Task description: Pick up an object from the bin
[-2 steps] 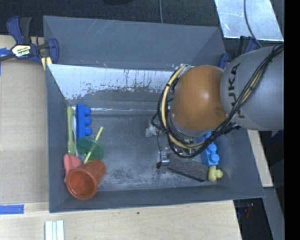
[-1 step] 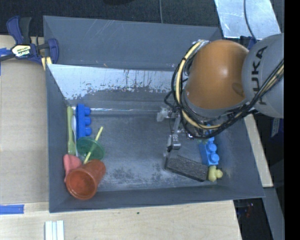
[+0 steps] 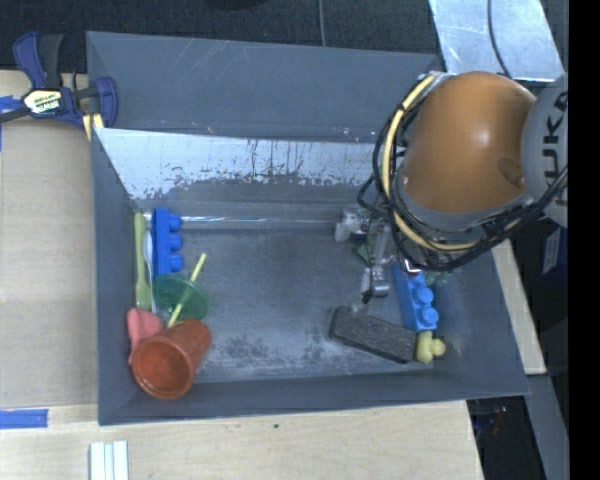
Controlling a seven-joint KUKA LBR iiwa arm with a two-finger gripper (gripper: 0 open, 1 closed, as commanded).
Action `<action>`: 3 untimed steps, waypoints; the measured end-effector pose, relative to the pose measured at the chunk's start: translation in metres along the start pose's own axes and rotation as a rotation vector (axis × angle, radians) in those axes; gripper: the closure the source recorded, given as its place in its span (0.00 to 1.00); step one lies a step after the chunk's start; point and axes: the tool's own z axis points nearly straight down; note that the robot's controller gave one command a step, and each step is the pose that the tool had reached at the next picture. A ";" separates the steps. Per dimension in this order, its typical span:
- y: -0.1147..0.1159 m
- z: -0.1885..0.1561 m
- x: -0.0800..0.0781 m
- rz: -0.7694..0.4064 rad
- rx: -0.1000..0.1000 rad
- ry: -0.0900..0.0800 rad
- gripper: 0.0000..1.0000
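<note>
Scanning the bin (image 3: 280,98): toy heap at left, bare floor in the middle, gripper (image 3: 377,286) low at right.
Left wall: blue studded brick (image 3: 166,243), yellow-green stick (image 3: 140,263), green disc (image 3: 178,293), pink piece (image 3: 140,323) and orange cup (image 3: 168,360) on its side, all crowded together and touching, probably awkward to grip singly. Right end: gripper hangs just left of a second blue brick (image 3: 418,303) and just above a dark grey slab (image 3: 372,336), with a small yellow piece (image 3: 433,347) at the slab's right tip. Nothing seen in its grasp; open or closed, cannot tell. Likely target is the brick or slab, since each has clear floor beside it.
</note>
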 end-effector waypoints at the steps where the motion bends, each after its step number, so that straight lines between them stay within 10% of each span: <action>1: 0.048 0.012 0.038 0.014 -0.003 -0.010 0.00; 3: -0.042 0.021 0.023 0.056 -0.006 -0.013 0.00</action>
